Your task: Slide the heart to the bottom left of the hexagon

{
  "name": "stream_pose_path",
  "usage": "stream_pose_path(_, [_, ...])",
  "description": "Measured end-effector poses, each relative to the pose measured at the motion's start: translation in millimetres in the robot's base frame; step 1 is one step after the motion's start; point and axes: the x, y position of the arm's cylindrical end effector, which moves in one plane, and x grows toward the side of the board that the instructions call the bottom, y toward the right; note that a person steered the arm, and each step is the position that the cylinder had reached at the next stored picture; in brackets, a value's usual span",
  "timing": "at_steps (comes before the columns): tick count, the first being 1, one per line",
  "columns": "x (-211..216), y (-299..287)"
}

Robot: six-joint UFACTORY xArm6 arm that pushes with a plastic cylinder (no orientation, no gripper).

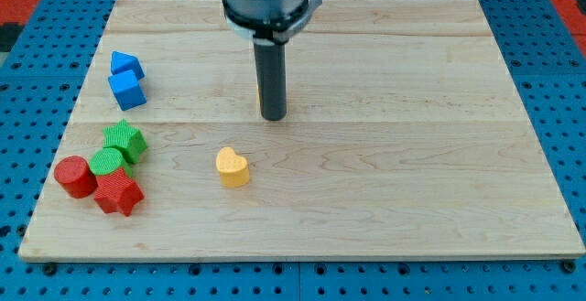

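The yellow heart lies on the wooden board a little left of the middle. My tip moves over the board above and to the right of the heart, with a clear gap between them. A thin yellow sliver shows at the rod's left edge; it looks like a yellow block mostly hidden behind the rod, and its shape cannot be made out. No hexagon is plainly visible.
At the view's left lie a blue triangle and a blue cube. Below them cluster a green star, a green cylinder, a red cylinder and a red star.
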Motion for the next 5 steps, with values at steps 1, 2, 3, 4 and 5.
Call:
stream_pose_path(1, [68, 50])
stream_pose_path(2, [148, 43])
stream_pose_path(3, [146, -25])
stream_pose_path(4, [103, -46])
stream_pose_path(5, [57, -46])
